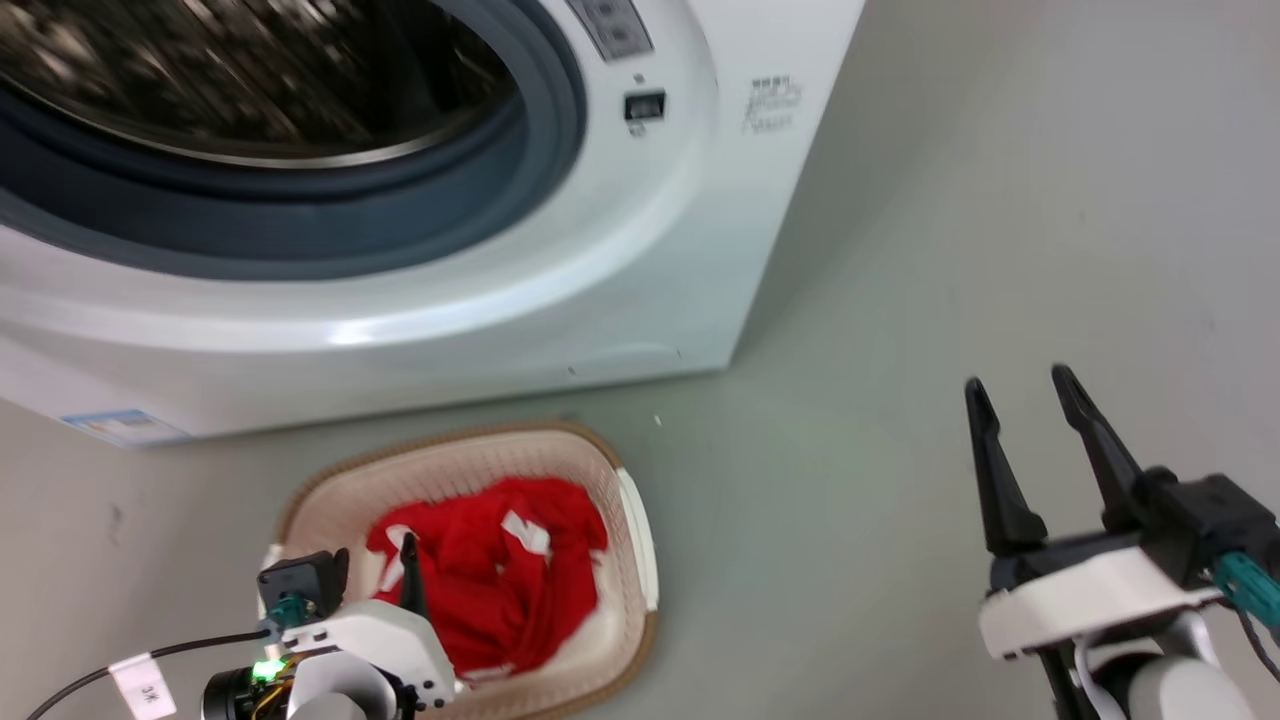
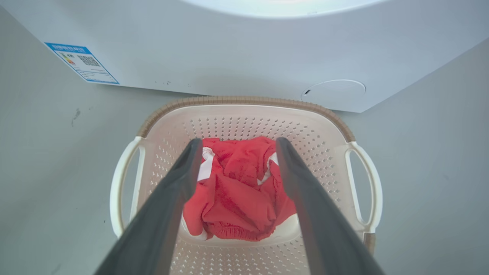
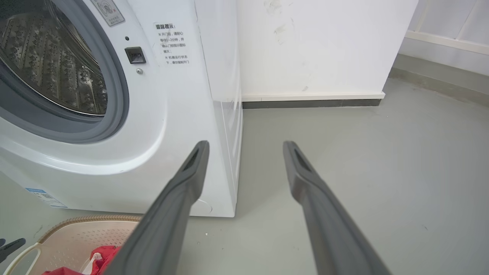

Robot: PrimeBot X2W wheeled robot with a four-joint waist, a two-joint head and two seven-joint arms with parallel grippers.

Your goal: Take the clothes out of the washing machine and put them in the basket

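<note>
The red clothes (image 1: 490, 585) with white panels lie bunched in the cream basket (image 1: 630, 520), which stands on the floor in front of the washing machine (image 1: 640, 260). My left gripper (image 1: 370, 555) hangs above the basket, open and holding nothing. Along its fingers, the left gripper (image 2: 238, 142) points down at the clothes (image 2: 237, 202) inside the brown-rimmed basket (image 2: 244, 101). My right gripper (image 1: 1020, 390) is open and empty over bare floor, to the right of the washer. The right gripper (image 3: 246, 145) faces the washer's corner (image 3: 225, 152). The part of the drum (image 3: 49, 65) that shows is bare steel.
Grey floor (image 1: 950, 250) stretches to the right of the washer. A white wall with a dark skirting (image 3: 313, 103) runs behind. The basket (image 3: 76, 236) with a bit of red cloth (image 3: 105, 254) sits at the lower left of the right wrist view.
</note>
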